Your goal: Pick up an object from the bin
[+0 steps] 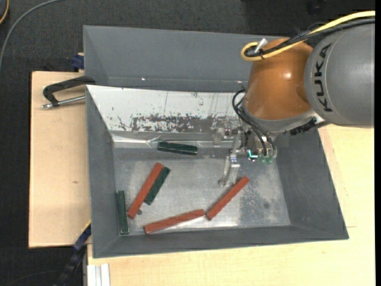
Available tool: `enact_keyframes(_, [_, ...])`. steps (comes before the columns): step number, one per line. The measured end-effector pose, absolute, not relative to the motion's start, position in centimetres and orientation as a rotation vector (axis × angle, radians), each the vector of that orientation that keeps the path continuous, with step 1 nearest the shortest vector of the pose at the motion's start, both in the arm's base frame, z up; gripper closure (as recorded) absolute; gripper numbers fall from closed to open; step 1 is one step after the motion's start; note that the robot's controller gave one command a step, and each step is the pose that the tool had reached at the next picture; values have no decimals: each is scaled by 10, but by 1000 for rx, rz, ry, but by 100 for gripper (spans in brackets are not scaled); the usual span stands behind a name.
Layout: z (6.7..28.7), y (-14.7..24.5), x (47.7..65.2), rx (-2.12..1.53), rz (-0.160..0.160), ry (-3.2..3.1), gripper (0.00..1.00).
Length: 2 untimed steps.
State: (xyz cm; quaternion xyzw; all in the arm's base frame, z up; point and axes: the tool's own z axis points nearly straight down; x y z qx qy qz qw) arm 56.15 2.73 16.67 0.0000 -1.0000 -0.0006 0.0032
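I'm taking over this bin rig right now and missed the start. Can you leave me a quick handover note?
Gripper: low in the bin, right of middle, at the upper end of the slanted red bar. I cannot tell if it grips it.
Other things: front red bar; left red bar with a dark green bar beside it; corner green bar front left; back green bar.
Done: nothing lifted; every bar lies on the floor.
Left: grasp one bar and lift it out.
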Motion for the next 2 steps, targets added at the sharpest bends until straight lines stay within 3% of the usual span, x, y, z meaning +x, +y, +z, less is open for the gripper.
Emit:
enact_keyframes(1, [67, -12, 509, 315, -1, -3118, 0])
enact_keyframes(2, [70, -11, 511, 316, -2, -3126, 100])
